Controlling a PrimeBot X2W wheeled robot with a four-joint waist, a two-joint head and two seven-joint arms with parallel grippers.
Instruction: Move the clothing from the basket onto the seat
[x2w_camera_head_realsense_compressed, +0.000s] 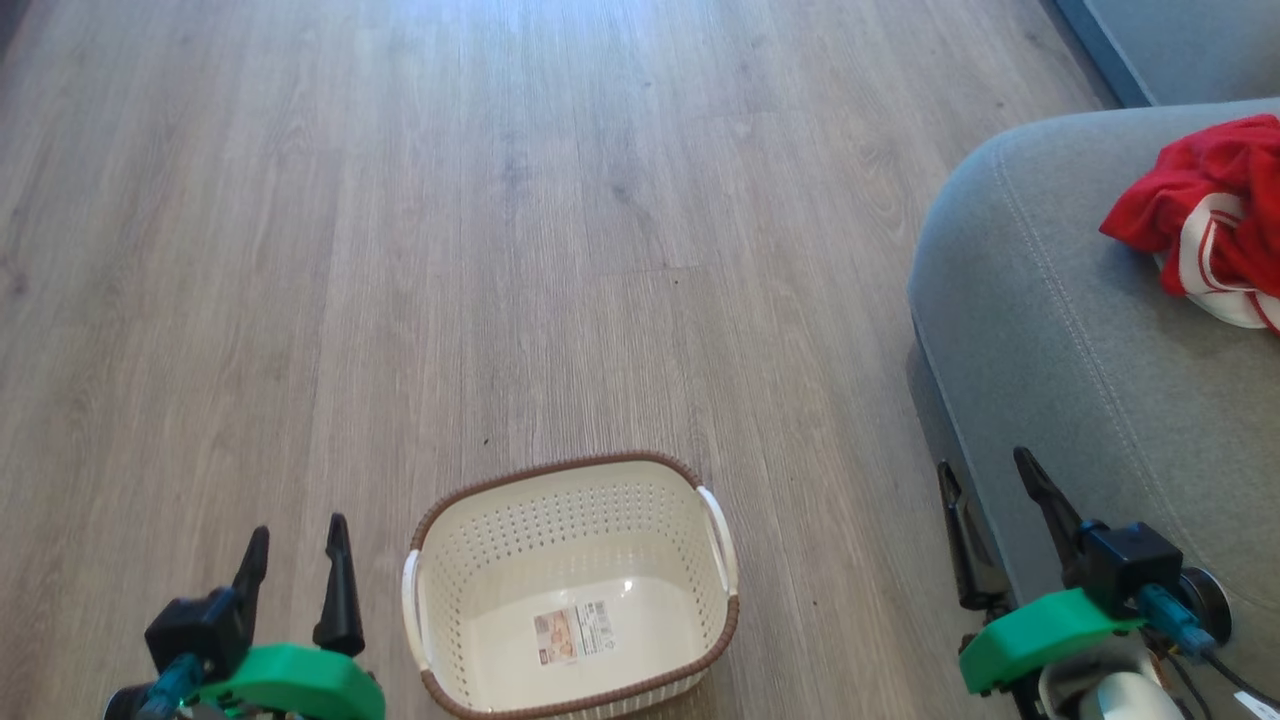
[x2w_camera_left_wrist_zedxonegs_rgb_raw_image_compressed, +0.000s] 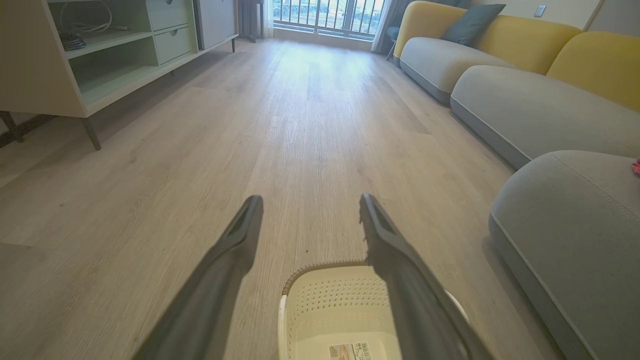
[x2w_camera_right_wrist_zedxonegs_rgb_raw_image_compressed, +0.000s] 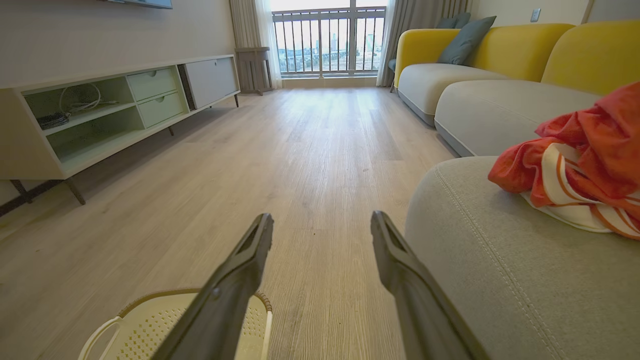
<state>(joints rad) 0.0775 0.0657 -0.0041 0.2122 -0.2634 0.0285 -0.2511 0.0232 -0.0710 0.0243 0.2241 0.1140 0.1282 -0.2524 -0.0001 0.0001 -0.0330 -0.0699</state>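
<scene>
Left pincer (x2w_camera_head_realsense_compressed: 300, 528), fingers spread and holding nothing, hovers over the wooden floor (x2w_camera_head_realsense_compressed: 500, 250) just beside the basket's left handle, pointing away from the robot. The basket (x2w_camera_head_realsense_compressed: 560, 470) stands upright on the floor between the two arms, its mouth open to both so that either could reach in; only a label sticker (x2w_camera_head_realsense_compressed: 572, 632) lies on its bottom. Right pincer (x2w_camera_head_realsense_compressed: 984, 462), likewise spread and empty, hangs at the near front edge of the seat (x2w_camera_head_realsense_compressed: 1050, 330), the side where the load lies. The clothing (x2w_camera_head_realsense_compressed: 1195, 195), a crumpled red heap with white stripes, rests on top of the seat cushion, well apart from the basket. Judged from this layout, the transfer appears yet to be done and both arms have their pincers open.
</scene>
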